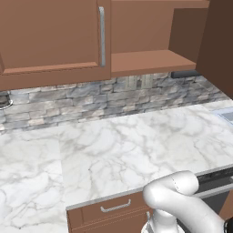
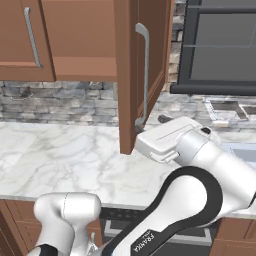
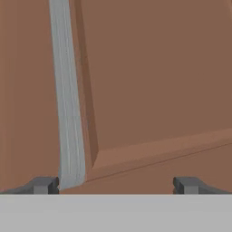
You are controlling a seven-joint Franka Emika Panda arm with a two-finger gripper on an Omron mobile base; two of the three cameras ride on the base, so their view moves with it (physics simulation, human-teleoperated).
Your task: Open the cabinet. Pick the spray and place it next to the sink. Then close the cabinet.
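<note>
Marble counter (image 1: 113,150) under brown wall cabinets, one door swung out.

Nearest, the gripper (image 3: 115,185) sits at the foot of the open cabinet (image 2: 150,55) door, jaws spread wide and gripping nothing, one fingertip (image 3: 44,185) touching the silver bar handle (image 3: 68,99). The door looks stiff, hinged and light to swing; that smooth bar is the place to hold. Beyond, the shelf (image 1: 150,61) inside shows bare.

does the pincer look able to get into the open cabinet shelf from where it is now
Probably not yet: the pincer sits open against the outside of the swung-out cabinet door, by its handle, so the door stands between it and the shelf.
</note>
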